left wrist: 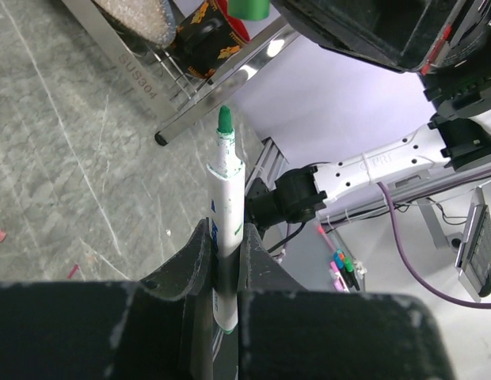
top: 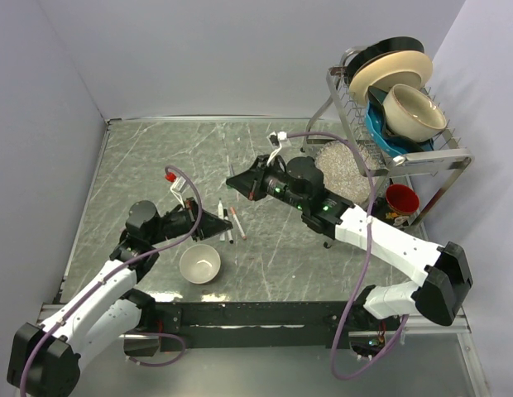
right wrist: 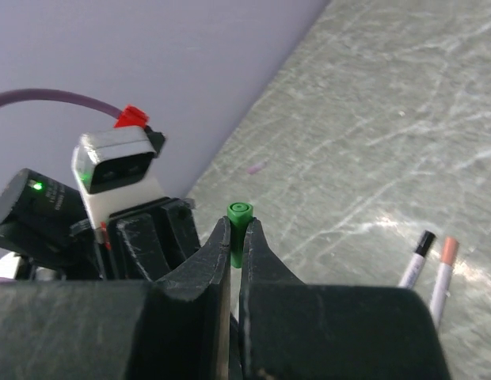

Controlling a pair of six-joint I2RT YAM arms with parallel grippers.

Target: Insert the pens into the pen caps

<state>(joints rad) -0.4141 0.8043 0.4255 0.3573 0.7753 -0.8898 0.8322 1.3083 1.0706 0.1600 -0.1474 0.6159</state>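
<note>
Top external view: the left fingers and the right fingers stood over the middle of the grey marbled bench, tips directed toward each other with a gap between them. At this size, what each pair held could not be made out. 2 loose pens lay side by side on the bench, just beside the tips of the left fingers. A white bowl stood upright near the front edge, close to the left arm. A dish rack at the far right corner carried plates and a bowl, with a red cup below it.

Left wrist view: the left fingers were pinching the green-tipped pen by its lower barrel. The pen stood crosswise to the fingers, its green tip bare. The green cap showed at the top edge, cut off by the frame, beyond the tip and apart from it. The red cup sat behind a leg of the dish rack.

Right wrist view: the right fingers were pressed onto the green cap from both sides, its round end facing up toward the camera. The wrist camera of the left arm sat beyond the cap to the left. The 2 loose pens lay on the bench at lower right, 1 with a black end, 1 with an orange-red end
</note>
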